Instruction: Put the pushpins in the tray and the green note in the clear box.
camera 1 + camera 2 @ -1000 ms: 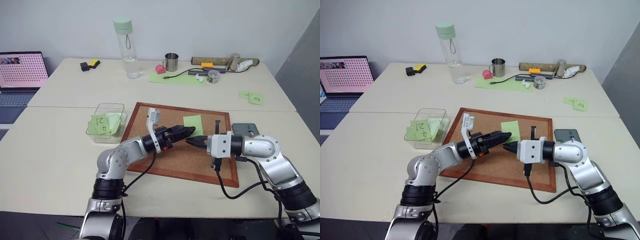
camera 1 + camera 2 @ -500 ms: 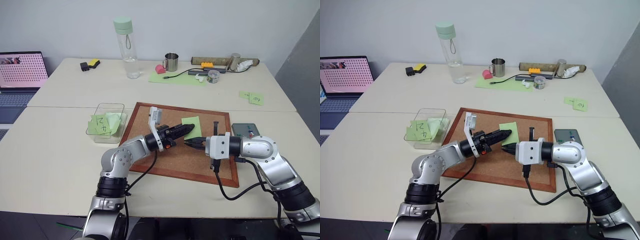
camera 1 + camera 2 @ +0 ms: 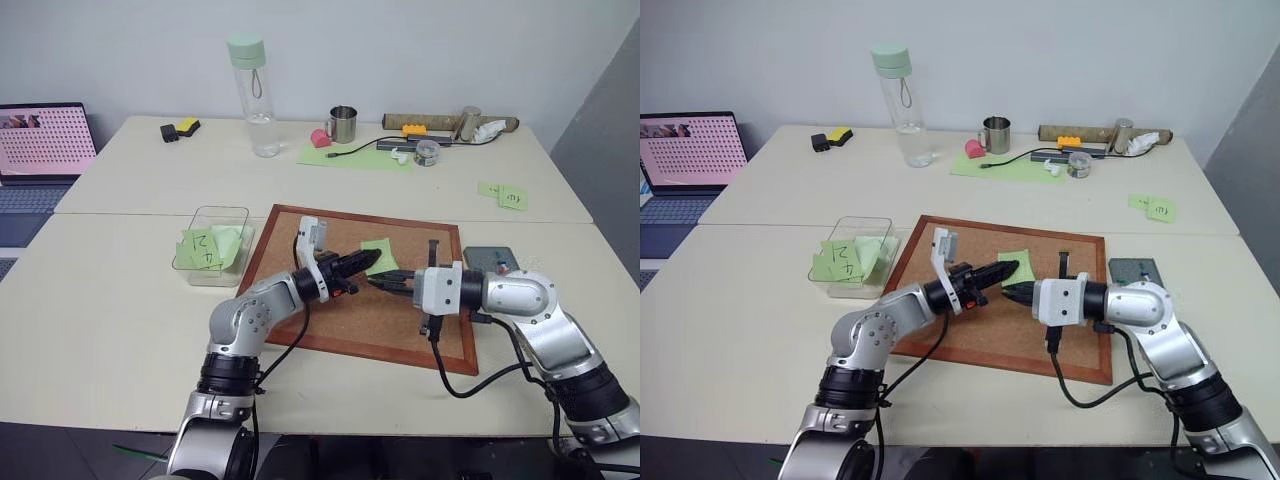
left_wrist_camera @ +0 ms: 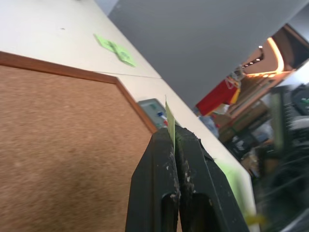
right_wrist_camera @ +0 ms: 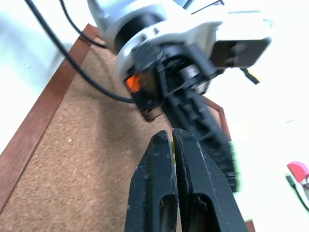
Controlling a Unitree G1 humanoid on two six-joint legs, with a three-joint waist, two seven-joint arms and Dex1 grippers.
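Left of centre in the head view, the transparent rectangular plastic clear box (image 3: 213, 245) holds marked green notes. At centre, the left end effector (image 3: 372, 259) is clamped on an edge of the plain light green square sticky note (image 3: 380, 252) over the wood-framed corkboard (image 3: 350, 320), forearm reaching level toward the right. The right end effector (image 3: 376, 283), fingers pressed together, points left just below it. The dark grey tray (image 3: 490, 259) sits right of the board on the table (image 3: 100, 300).
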